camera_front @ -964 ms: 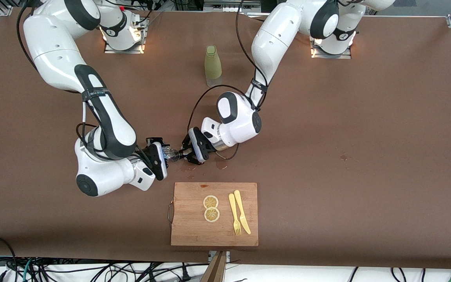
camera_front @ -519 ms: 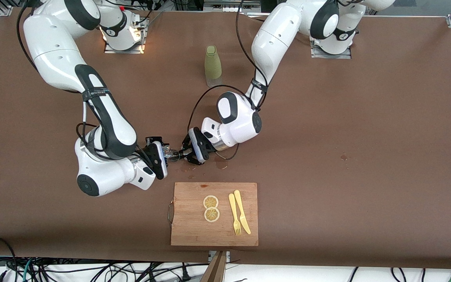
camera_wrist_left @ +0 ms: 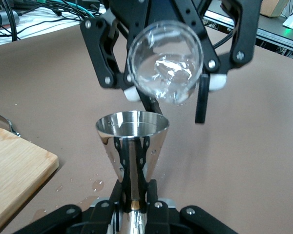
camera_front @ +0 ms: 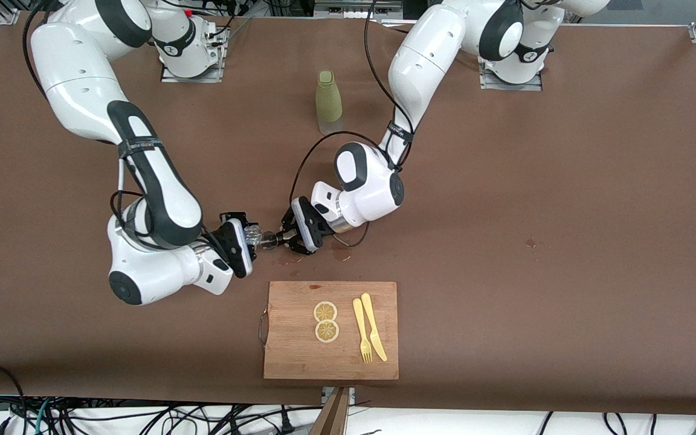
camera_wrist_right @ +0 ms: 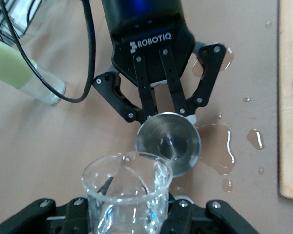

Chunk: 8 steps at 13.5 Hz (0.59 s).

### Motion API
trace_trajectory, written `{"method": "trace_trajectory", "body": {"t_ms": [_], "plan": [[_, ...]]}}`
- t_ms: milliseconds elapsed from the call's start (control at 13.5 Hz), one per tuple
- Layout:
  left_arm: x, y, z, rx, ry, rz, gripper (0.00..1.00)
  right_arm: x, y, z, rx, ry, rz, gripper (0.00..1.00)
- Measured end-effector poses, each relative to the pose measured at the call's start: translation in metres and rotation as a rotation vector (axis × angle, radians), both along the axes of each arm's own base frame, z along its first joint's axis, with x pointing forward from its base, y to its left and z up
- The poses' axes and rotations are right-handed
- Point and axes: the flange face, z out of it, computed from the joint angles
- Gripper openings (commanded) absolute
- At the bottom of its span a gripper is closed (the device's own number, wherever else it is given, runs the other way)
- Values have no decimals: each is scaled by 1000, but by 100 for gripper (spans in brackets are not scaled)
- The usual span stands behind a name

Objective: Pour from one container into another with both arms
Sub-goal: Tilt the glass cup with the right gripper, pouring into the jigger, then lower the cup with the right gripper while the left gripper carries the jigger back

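My left gripper [camera_front: 283, 238] is shut on the waist of the silver jigger [camera_front: 270, 240], with its fingers [camera_wrist_left: 121, 187] clamped round the narrow middle. The jigger [camera_wrist_left: 132, 139] lies tipped over, its open mouth toward the glass. My right gripper [camera_front: 248, 238] is shut on the small clear glass [camera_front: 254, 233], which is also tipped, mouth toward the jigger. In the right wrist view the glass [camera_wrist_right: 127, 195] sits in my own jaws, and the jigger's rim [camera_wrist_right: 169, 143] is right at its lip. Both are low over the table near the wooden board.
Small puddles [camera_wrist_right: 219, 153] wet the brown table under the grippers. A wooden cutting board [camera_front: 290, 353] with two lemon slices [camera_front: 325, 312] and a yellow fork and knife [camera_front: 367, 329] lies nearer the camera. The olive-green bottle [camera_front: 328, 99] stands farther back.
The right arm has drawn back a little toward its own end of the table, taking the glass slightly away from the jigger. The left arm has stayed still.
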Motion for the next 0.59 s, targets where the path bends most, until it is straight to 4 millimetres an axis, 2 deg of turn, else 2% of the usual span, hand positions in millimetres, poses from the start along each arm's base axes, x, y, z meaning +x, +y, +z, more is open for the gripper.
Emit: {"method": "trace_trajectory", "body": {"t_ms": [371,593], "plan": [[2,0,3,-4,-5,1,0,15,-49,3,142,-2,-62,37],[24,18,12,-15,-45,-3,0,19,-69,1,217,-10,-82,37]]}}
